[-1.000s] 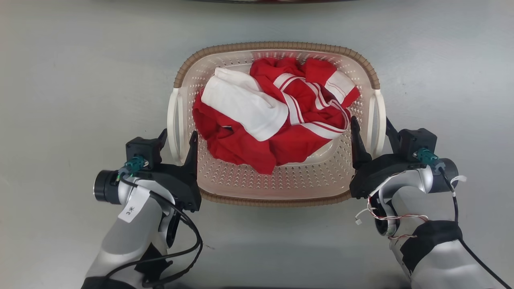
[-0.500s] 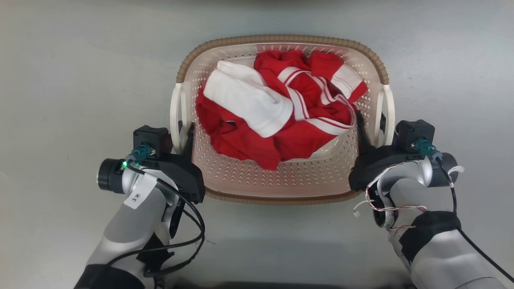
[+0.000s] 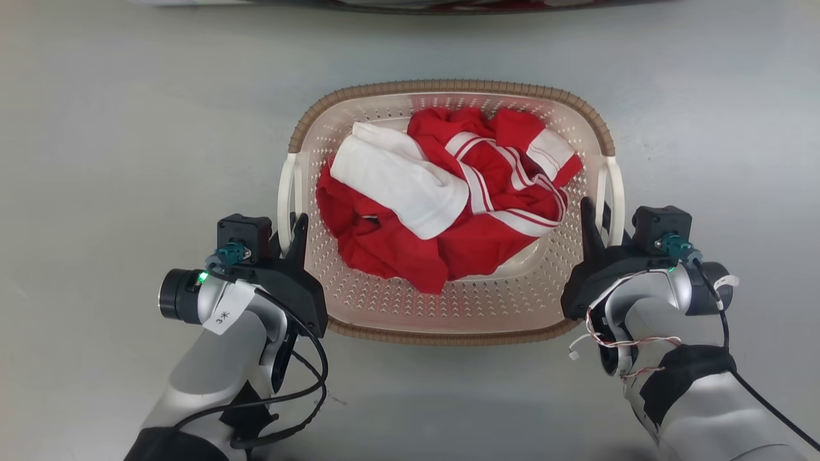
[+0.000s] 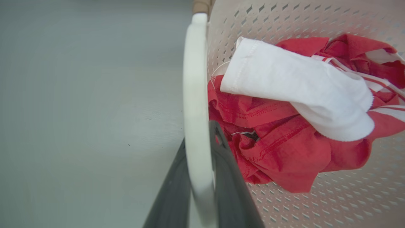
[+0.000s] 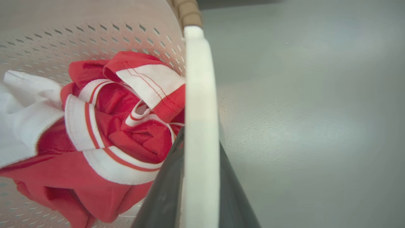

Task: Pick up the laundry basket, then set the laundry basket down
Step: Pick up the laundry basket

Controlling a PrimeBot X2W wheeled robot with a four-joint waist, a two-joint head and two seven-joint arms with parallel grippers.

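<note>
The laundry basket (image 3: 448, 86) is seen in the middle of the head view. It is a cream-white, rounded-rectangular tub pierced with rows of small holes and edged by a brown woven-look rim. A crumpled red garment (image 3: 391, 246) with white stripes is piled in it, and a white cloth (image 3: 400, 182) is laid across that. At lower left, the left gripper (image 3: 289, 225) is clamped on the white left handle (image 4: 196, 104). At lower right, the right gripper (image 3: 605, 214) is clamped on the right handle (image 5: 201, 126). A smooth, matte grey floor (image 3: 128, 128) is spread beneath. Whether the basket rests on it cannot be told. A dark edge (image 3: 448, 5) is cut off at the top of the frame.
</note>
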